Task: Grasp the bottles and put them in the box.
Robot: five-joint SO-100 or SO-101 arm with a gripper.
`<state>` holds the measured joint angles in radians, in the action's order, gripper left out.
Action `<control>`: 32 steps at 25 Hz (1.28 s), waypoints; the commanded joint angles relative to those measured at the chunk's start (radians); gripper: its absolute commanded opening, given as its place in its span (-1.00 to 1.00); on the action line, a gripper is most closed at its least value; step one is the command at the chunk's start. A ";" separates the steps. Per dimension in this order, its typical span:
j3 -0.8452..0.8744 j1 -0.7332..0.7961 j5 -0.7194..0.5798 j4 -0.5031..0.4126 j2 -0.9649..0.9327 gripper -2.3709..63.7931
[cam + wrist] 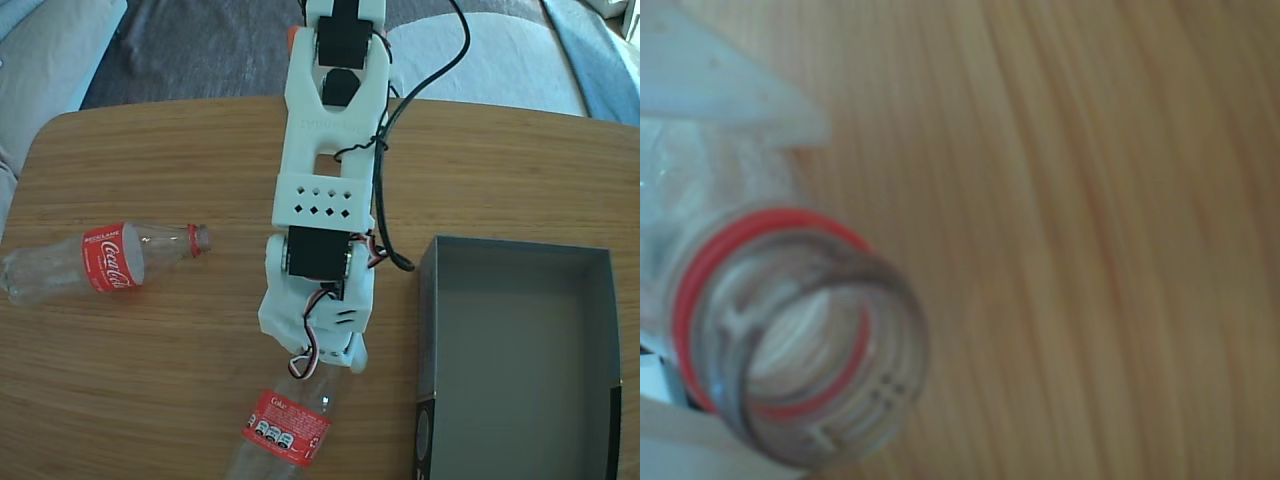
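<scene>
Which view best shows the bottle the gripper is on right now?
The wrist view: the near bottle's open mouth and red neck ring show at its lower left, between the white fingers. The fixed view shows only its label and shoulder; the arm hides the neck.

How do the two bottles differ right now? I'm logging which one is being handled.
The left bottle lies free on the table, away from the arm; the lower bottle has its neck under the pincer. The left one shows almost whole, the lower one runs off the picture's bottom edge. Both are clear, red-labelled, capless and outside the box.
</scene>
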<state>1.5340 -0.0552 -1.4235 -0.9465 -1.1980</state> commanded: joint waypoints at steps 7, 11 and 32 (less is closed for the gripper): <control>-0.041 -0.031 0.008 0.002 -0.038 0.06; -0.038 -0.032 0.008 0.002 -0.038 0.04; -0.048 -0.049 0.008 -0.011 -0.078 -0.81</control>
<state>1.5340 -0.0966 -1.4113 -0.9541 -1.1965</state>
